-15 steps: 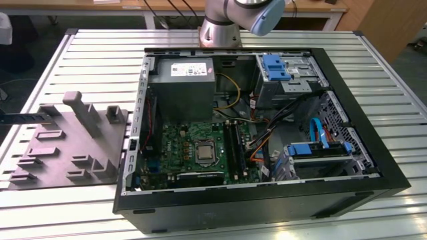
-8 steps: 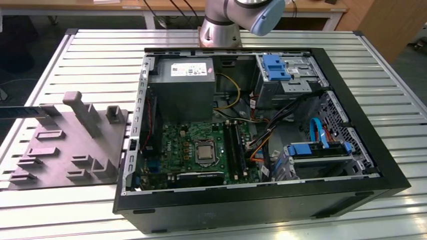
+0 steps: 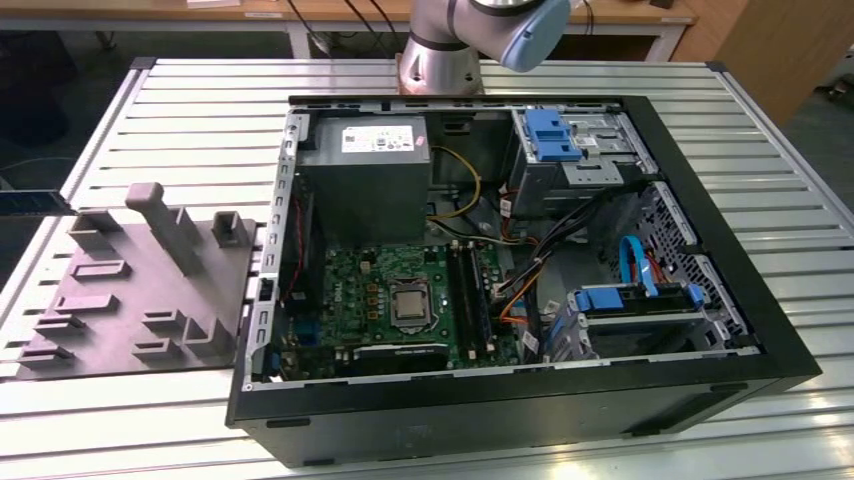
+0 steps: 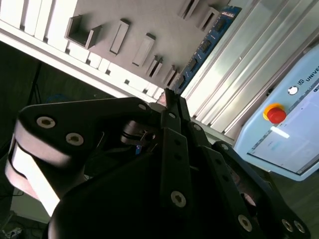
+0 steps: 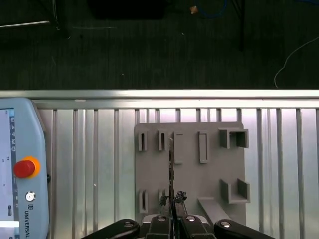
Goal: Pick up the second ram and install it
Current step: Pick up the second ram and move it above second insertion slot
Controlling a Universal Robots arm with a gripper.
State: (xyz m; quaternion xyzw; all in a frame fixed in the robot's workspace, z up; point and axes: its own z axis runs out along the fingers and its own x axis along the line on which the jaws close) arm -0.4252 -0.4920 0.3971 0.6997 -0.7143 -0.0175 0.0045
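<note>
One stick is in hand. In both wrist views the claw (image 5: 172, 201) is pinched together on the second ram (image 4: 207, 45), gripping the thin blue-green board across its flat faces. In the first wrist view we see the board edge-on, running out ahead of the claw. In the second wrist view its chip side shows, reaching past the claw's tip. Beneath the claw lies the grey fixture tray (image 5: 189, 184) on the slatted table (image 5: 89, 159), and a teach pendant (image 5: 22, 169) rests off to one side. The ram is clear of the tray's upright blocks.

The exterior view shows the open computer case (image 3: 467, 98) just beside the tray. The black memory slots (image 3: 470, 295) sit on the motherboard (image 3: 387, 290), which we judge to be well apart from the claw.

Our worries are these. So narrow a hold may let the board tilt or slip. A tilted board would meet a slot askew and jam or bend. The loose cables (image 3: 523, 280) crowding the slots could also snag it on the way in.
</note>
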